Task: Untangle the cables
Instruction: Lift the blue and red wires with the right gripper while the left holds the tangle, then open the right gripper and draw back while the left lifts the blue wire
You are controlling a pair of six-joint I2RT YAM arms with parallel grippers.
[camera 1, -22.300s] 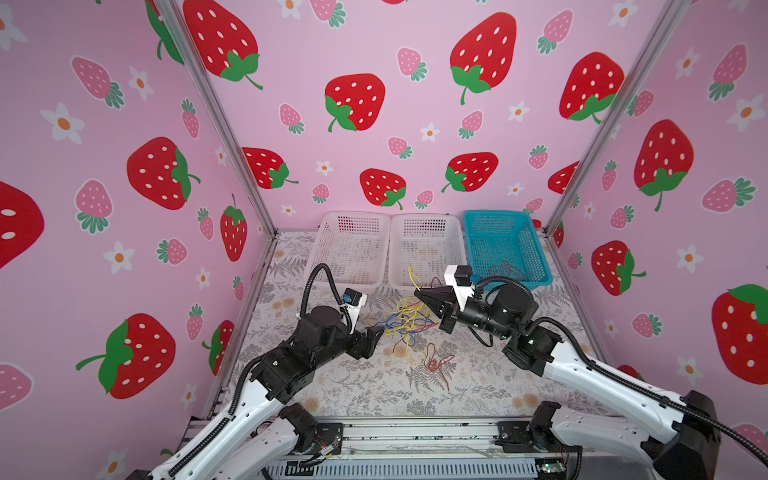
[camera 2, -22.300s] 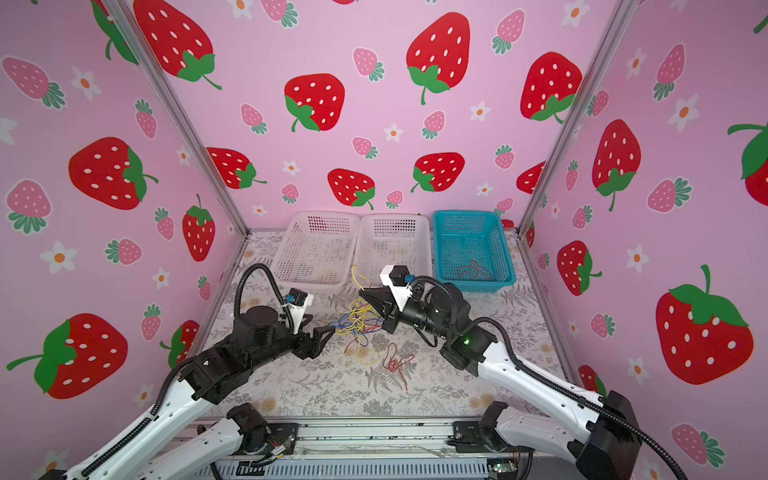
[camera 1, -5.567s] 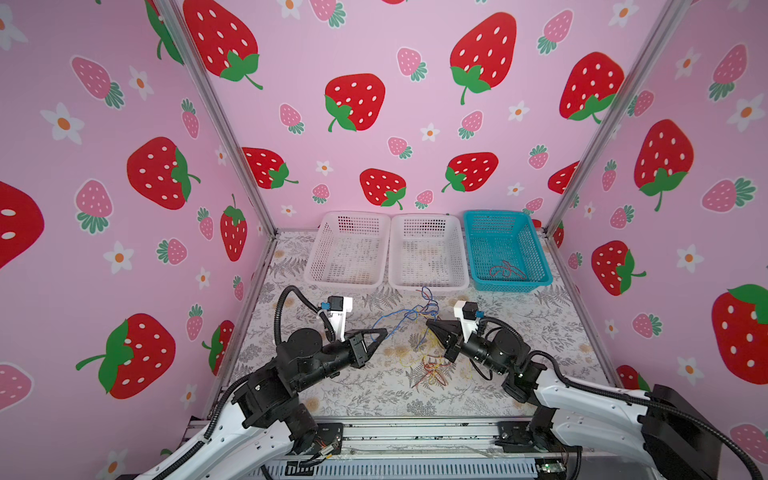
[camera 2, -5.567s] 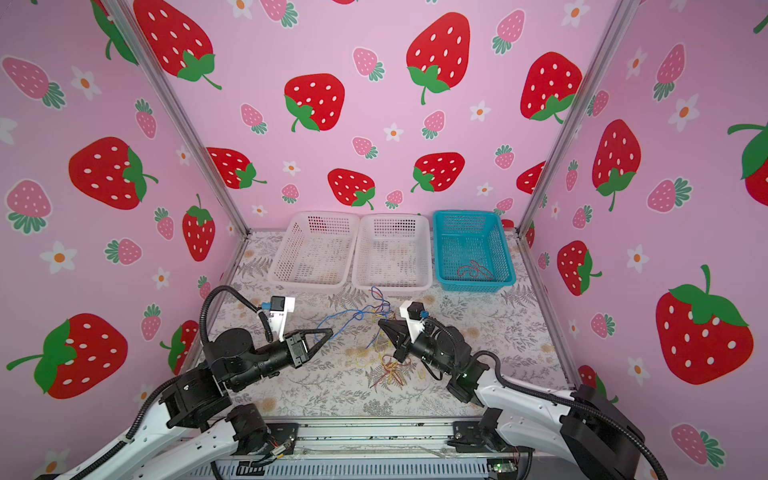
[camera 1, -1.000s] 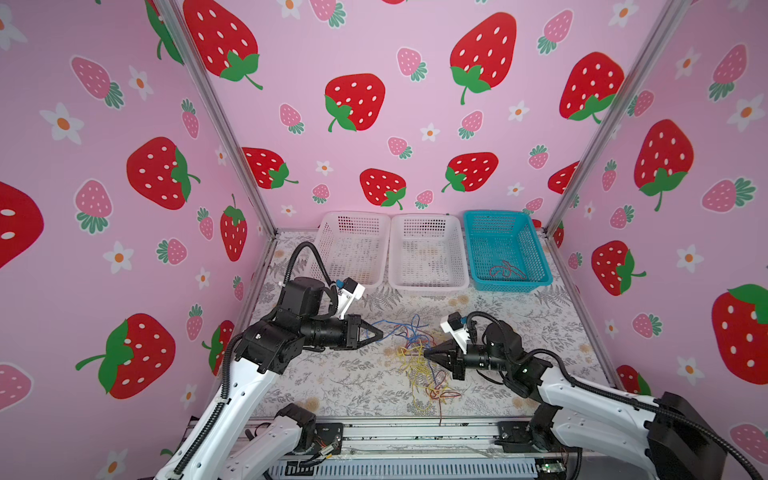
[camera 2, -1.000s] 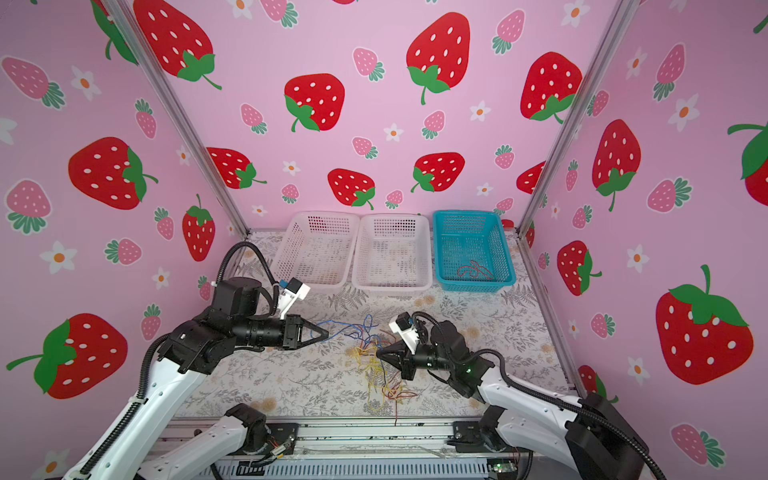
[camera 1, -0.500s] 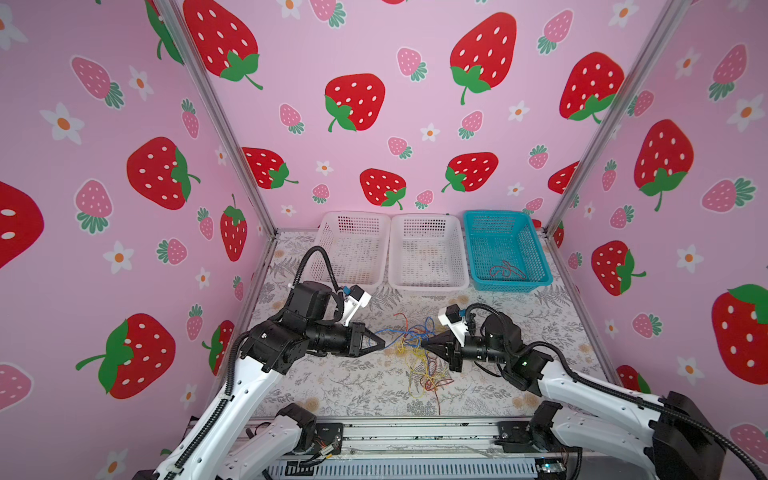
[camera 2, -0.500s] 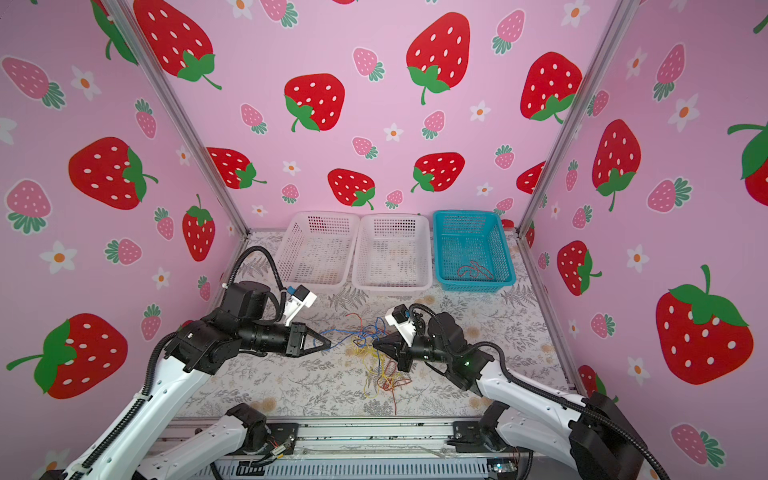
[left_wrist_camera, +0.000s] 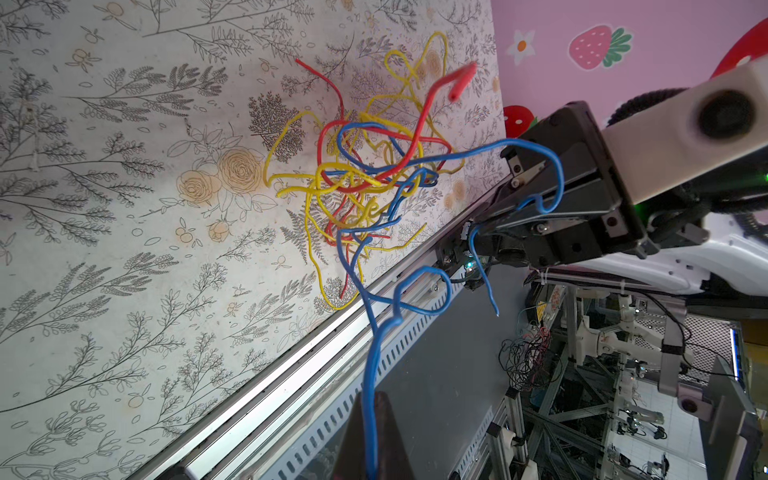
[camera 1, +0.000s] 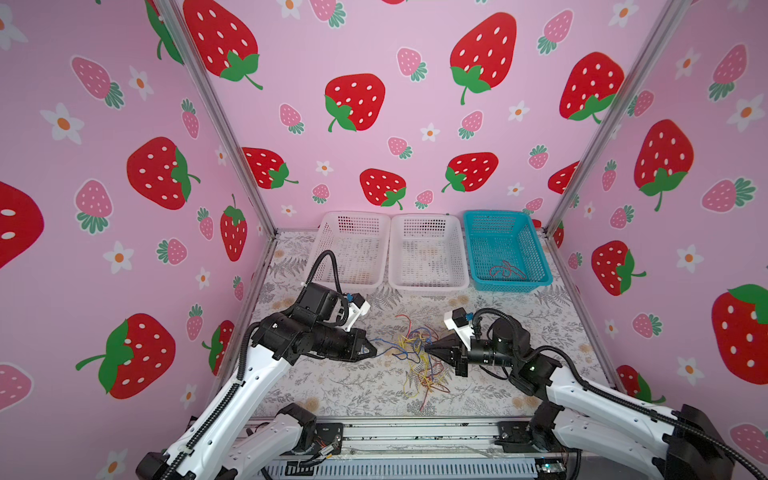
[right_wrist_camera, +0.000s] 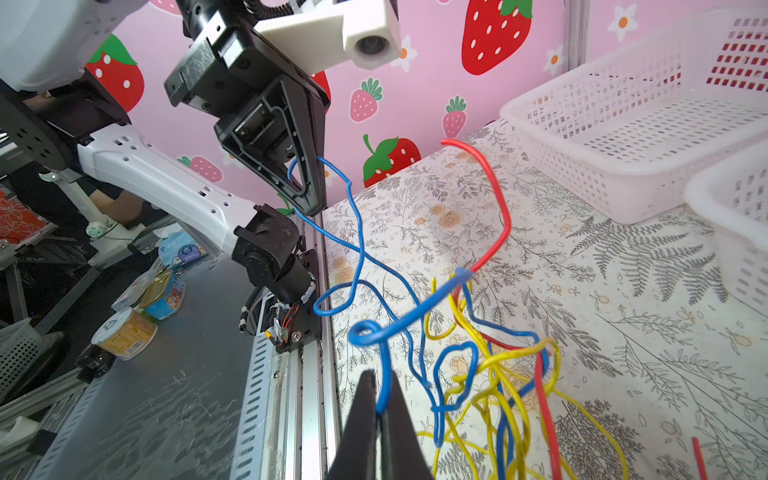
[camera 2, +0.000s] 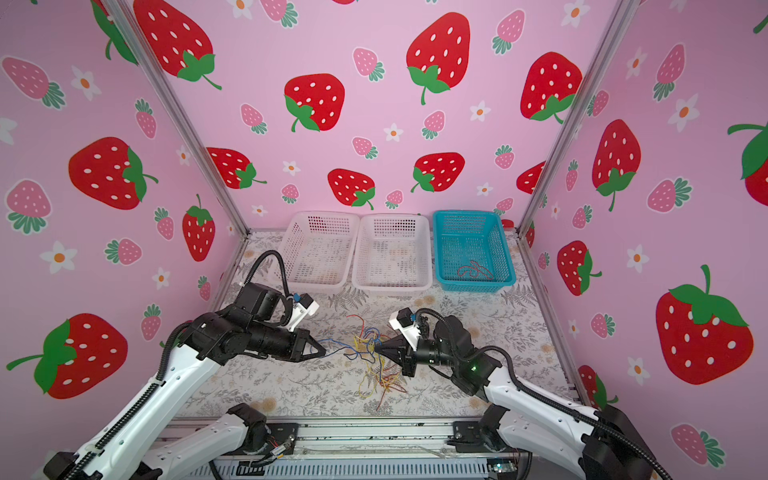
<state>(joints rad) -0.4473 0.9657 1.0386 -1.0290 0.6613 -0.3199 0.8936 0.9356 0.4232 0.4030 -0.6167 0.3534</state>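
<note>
Each clamped on a blue cable (left_wrist_camera: 370, 374), left gripper (camera 1: 375, 354) and right gripper (camera 1: 426, 350) had eased apart slightly; the tangle (camera 1: 419, 365) stayed knotted

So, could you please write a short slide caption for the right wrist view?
Right gripper and left gripper, both shut, each pinch a blue cable running into the yellow, red and blue tangle.

At the frame's bottom centre the right gripper (right_wrist_camera: 379, 415) pinches a blue cable (right_wrist_camera: 384, 374); upper left, the left gripper (right_wrist_camera: 312, 201) clamps a blue strand (right_wrist_camera: 359, 237). Yellow, red and blue cables (right_wrist_camera: 515, 353) tangle lower right.
</note>
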